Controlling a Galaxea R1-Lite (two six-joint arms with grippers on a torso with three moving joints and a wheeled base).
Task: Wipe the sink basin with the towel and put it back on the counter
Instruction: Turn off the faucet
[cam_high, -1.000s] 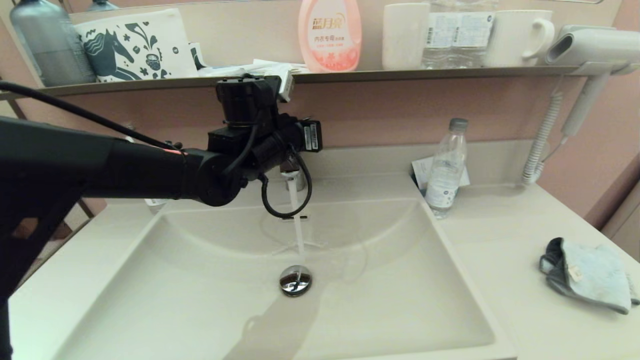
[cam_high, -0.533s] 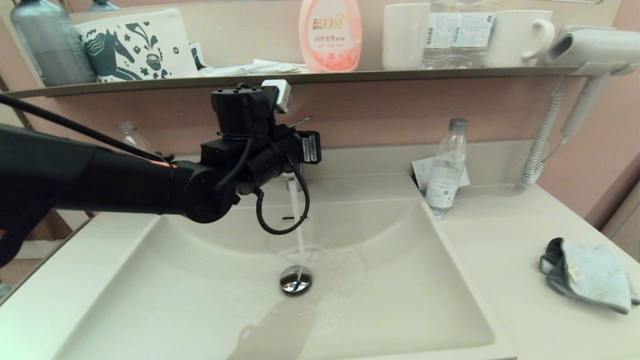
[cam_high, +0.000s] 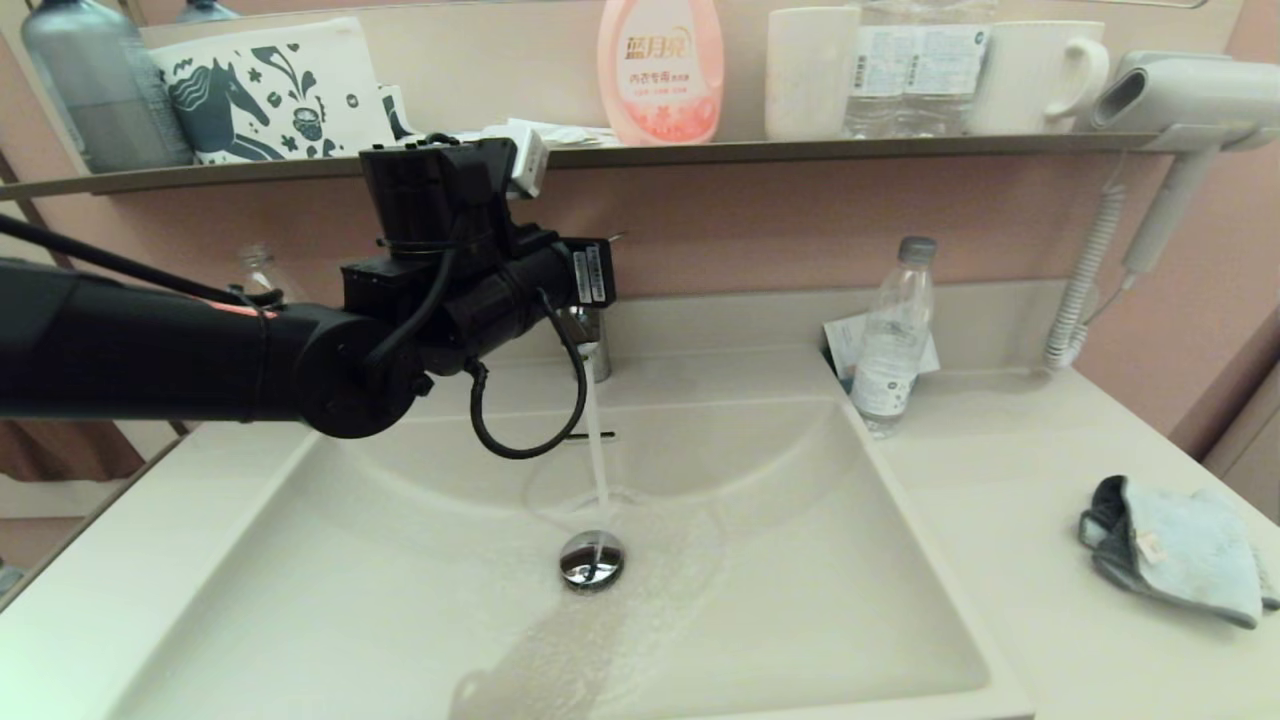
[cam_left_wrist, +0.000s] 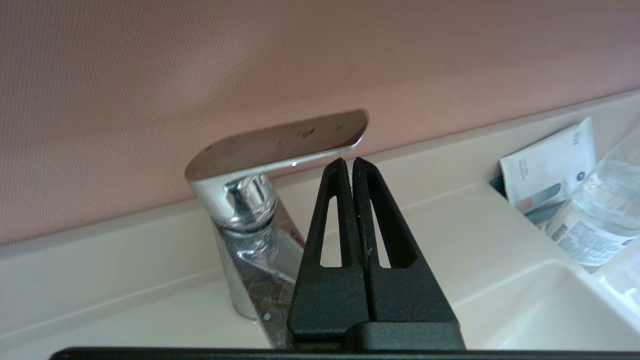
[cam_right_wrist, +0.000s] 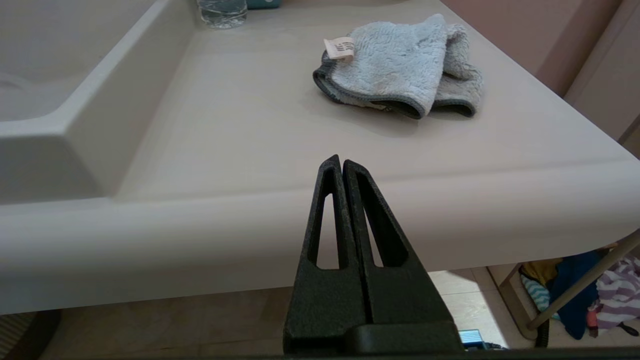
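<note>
We see the towel (cam_high: 1175, 548) lying crumpled on the counter (cam_high: 1010, 480) right of the sink basin (cam_high: 400, 600), beyond the closed, empty right pincer (cam_right_wrist: 341, 161) at the counter's front edge; the left pincer (cam_left_wrist: 349, 162), closed and empty, sits at the faucet (cam_left_wrist: 260, 165), farther off.

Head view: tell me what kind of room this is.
Most likely a bathroom, perhaps a hotel's: a sink basin with its faucet running, a wall-mounted hair dryer, and a laundry detergent bottle on the shelf.
</note>
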